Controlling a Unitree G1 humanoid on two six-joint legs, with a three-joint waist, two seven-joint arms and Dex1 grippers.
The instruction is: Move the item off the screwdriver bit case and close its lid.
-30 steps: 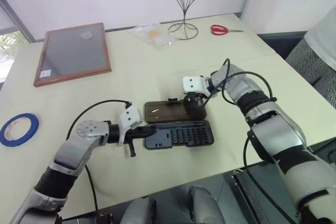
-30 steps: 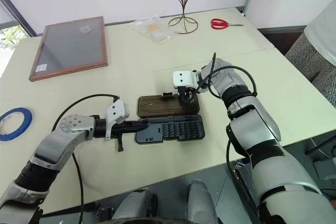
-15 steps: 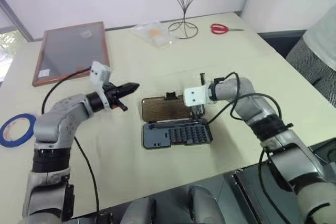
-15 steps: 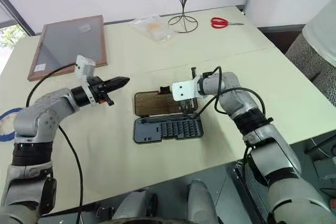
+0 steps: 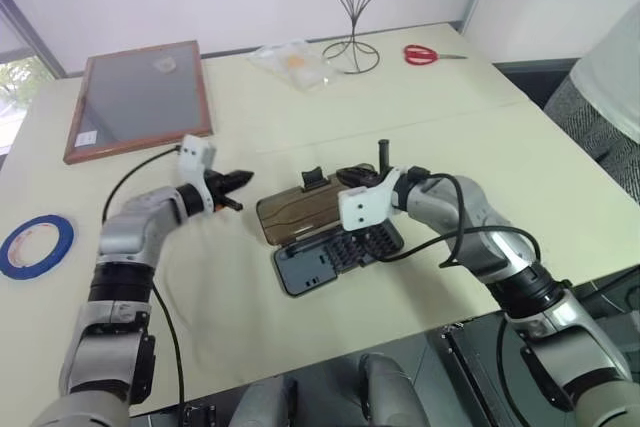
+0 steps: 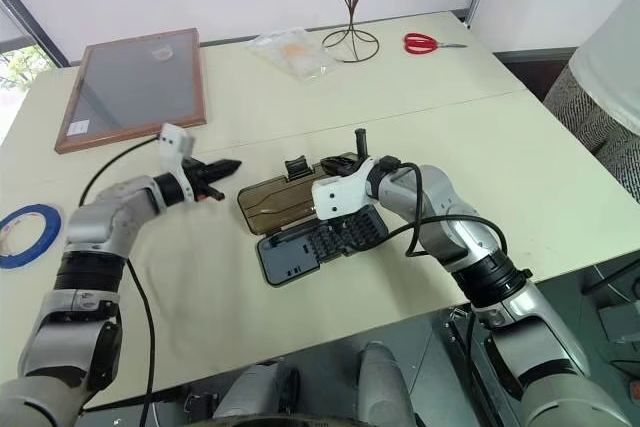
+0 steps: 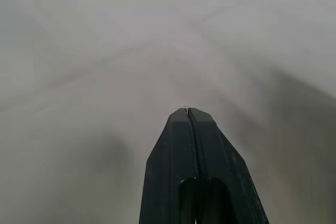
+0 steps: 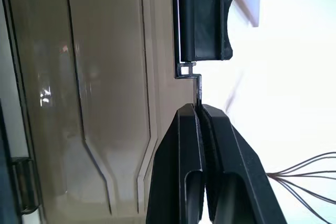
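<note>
I see the screwdriver bit case (image 6: 315, 245) lying open near the front edge of the table (image 6: 560, 187), about midway along it, its dark tray turned a little askew to that edge. The lid (image 6: 285, 203) is tipped up off the tabletop on the far side of the tray, latch tab (image 8: 205, 23) at its far edge. My right gripper (image 8: 200, 109) has its fingers pressed together on the lid's far rim, just beside the tab; the wrist view shows the thin rim entering between the tips. My left gripper (image 6: 228, 164) hangs above bare tabletop left of the lid, apart from it, fingers fully together and holding nothing.

The blue tape ring (image 6: 26, 235) lies flat at the table's left edge, well apart from the case. Open room: wide bare surface between ring and case, and more to the right of the case toward the right edge. Along the far edge stand the wooden-framed panel (image 6: 130, 87) at the left corner, a clear bag (image 6: 290, 52), a wire stand (image 6: 350, 7) and red scissors (image 6: 425, 44).

The right arm's white mount covers the lid's right end and part of the tray. The ring's left side is cut off in the right eye view. I cannot make out individual bits
</note>
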